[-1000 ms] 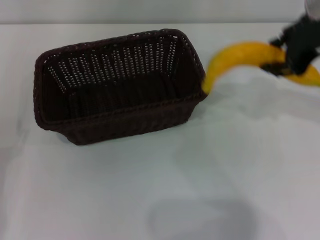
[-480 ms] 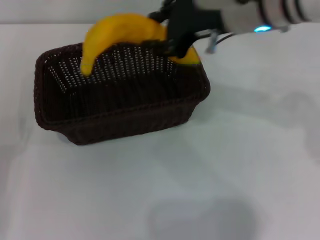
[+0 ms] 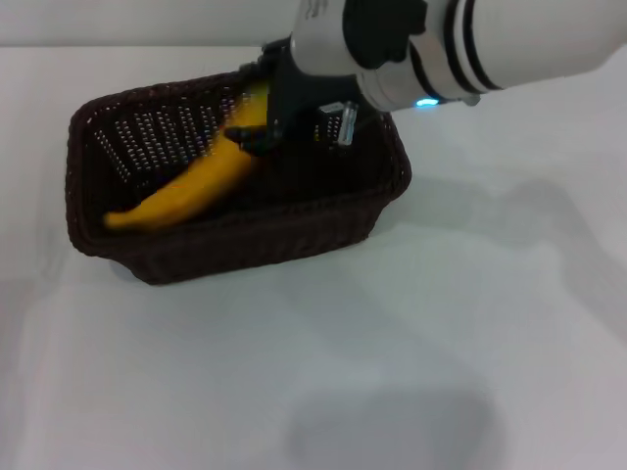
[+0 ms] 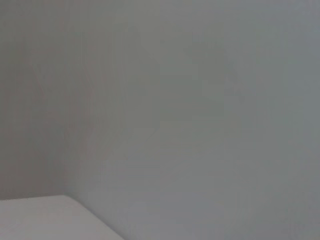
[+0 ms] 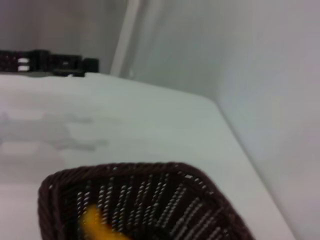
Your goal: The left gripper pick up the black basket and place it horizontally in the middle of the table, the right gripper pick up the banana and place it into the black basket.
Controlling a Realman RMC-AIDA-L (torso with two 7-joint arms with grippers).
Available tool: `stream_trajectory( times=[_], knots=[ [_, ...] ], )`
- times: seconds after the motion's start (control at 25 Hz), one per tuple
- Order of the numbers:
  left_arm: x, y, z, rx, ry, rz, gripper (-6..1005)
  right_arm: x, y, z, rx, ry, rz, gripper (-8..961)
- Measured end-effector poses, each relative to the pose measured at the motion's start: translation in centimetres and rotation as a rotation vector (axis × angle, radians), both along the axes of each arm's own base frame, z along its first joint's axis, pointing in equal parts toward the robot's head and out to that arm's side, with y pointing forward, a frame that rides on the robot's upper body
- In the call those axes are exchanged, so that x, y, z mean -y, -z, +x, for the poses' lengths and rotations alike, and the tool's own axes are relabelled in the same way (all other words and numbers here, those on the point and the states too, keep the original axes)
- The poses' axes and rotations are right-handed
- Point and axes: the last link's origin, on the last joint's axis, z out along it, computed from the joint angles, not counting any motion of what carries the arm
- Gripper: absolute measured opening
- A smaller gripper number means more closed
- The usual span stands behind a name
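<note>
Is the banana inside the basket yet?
Inside: the banana slants down within the black basket, its tip near the floor, right gripper at its upper end.

No legible text — no labels, no numbers

Looks like a lab or robot test room, not a home. Plain white smooth table fills the head view, bare apart from one dark woven rectangular basket at upper left. Pale grey blank wall takes up nearly all of the left wrist view, meeting the table's corner at lower left. In the right wrist view, a black strip of equipment, too blurred to identify, sits at the table's far edge, upper left.
</note>
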Motion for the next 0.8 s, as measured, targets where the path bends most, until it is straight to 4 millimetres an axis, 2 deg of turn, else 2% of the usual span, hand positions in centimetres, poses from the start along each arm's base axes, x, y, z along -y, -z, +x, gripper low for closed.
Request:
stream_trajectory(
  times=[0.08, 0.2, 0.28, 0.32, 0.36, 0.44, 0.56, 0.72, 0.8],
  knots=[
    [0.0, 0.0, 0.0, -0.005, -0.001, 0.000, 882, -0.2, -0.9, 0.2, -0.026, 0.013, 0.021, 608],
    [-0.1, -0.1, 0.0, -0.013, 0.000, 0.000, 882, -0.5, -3.4, 1.3, -0.116, 0.058, 0.072, 716],
    [-0.2, -0.1, 0.1, -0.019, 0.001, 0.000, 882, -0.6, -5.7, 2.6, -0.224, 0.108, 0.109, 748],
    [-0.2, -0.1, 0.1, -0.021, 0.001, 0.000, 882, -0.6, -5.7, 2.6, -0.224, 0.108, 0.109, 763],
    [-0.2, -0.1, 0.1, -0.024, 0.001, 0.000, 882, -0.6, -9.2, 5.0, -0.416, 0.182, 0.144, 779],
    [-0.2, -0.1, 0.1, -0.024, 0.000, 0.001, 882, -0.4, -11.4, 6.8, -0.533, 0.220, 0.163, 811],
    [-0.2, -0.1, 0.1, -0.024, 0.001, 0.000, 882, 0.9, -15.1, 11.1, -0.817, 0.257, 0.167, 808],
    [-0.2, -0.1, 0.1, -0.025, 0.004, 0.003, 882, 2.7, -18.1, 17.0, -1.114, 0.247, 0.212, 805],
    [-0.2, -0.2, 0.3, -0.032, 0.010, 0.010, 882, 3.9, -19.3, 20.5, -1.245, 0.232, 0.314, 804]
  ],
)
